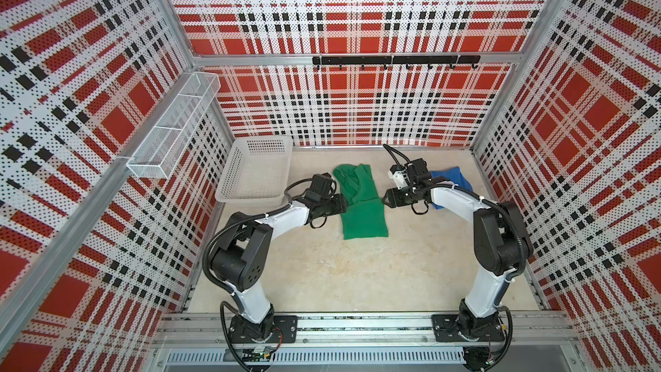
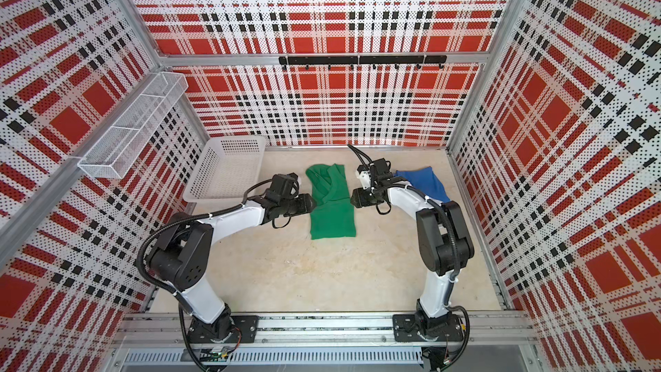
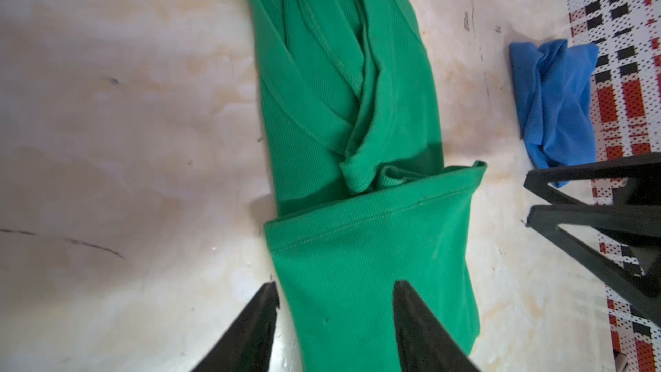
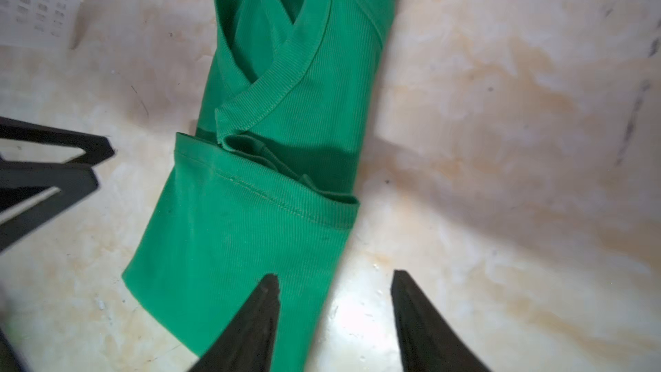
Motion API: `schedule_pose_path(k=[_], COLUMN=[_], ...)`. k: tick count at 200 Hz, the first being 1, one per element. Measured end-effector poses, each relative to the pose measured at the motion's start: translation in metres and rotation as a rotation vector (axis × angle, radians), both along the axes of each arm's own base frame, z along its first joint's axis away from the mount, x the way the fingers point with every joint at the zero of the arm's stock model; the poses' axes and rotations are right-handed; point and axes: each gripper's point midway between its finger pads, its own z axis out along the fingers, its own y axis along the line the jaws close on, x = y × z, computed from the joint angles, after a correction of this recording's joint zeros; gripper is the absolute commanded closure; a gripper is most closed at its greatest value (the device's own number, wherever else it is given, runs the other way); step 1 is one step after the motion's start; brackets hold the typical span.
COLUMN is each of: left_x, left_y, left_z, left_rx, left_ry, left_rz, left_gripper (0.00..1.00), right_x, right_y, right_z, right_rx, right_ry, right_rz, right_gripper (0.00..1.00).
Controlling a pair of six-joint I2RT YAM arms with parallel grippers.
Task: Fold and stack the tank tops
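green ribbed soft tank top frame centre, hem end folded up | blue crumpled fabric tank top right of centre | left gripper spread, empty, over green | right gripper spread, empty | likely light, limp; pinch fold-edge corners

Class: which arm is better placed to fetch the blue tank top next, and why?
Right. The blue tank top lies on the right arm's side, near the open right gripper; the left gripper would have to cross the green tank top.
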Motion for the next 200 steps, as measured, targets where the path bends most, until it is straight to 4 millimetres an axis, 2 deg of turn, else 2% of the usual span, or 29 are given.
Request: schedule_pose_path(k=[22,55,94,108,121,142,174,188,200], left_x=[-0.005,-0.015,-0.024,-0.034,-0.049,-0.085,-0.146,-0.167,-0.177], left_y=[-0.018,-0.034,-0.038,-0.036,-0.034,-0.031,-0.034,-0.031,-0.024], left_z=[-0.016,-0.042,-0.047,-0.05,-0.05,-0.051,-0.049,-0.047,-0.042], left_rx=[0.019,0.052,0.05,0.051,0.049,0.042,0.025,0.036,0.054], left_ry=[0.019,0.059,0.039,0.032,0.029,0.044,0.082,0.114,0.137], left_rz=[-0.026,-0.064,-0.081,-0.091,-0.105,-0.129,-0.181,-0.2,-0.201], left_gripper=[0.45,0.47,0.48,0.49,0.49,0.49,0.48,0.47,0.47], right_x=[-0.004,-0.013,-0.041,-0.049,-0.064,-0.096,-0.165,-0.192,-0.201], right_y=[0.004,0.01,0.02,0.022,0.019,0.014,0.014,0.012,0.009], right_z=[-0.013,-0.032,-0.056,-0.055,-0.057,-0.058,-0.057,-0.05,-0.038], right_rx=[0.037,0.081,0.091,0.098,0.099,0.094,0.087,0.096,0.105], right_ry=[0.026,0.066,0.126,0.118,0.131,0.153,0.216,0.24,0.236], right_rz=[-0.014,-0.038,-0.037,-0.039,-0.047,-0.059,-0.046,-0.037,-0.042], right_gripper=[0.42,0.6,0.65,0.66,0.66,0.66,0.63,0.6,0.55])
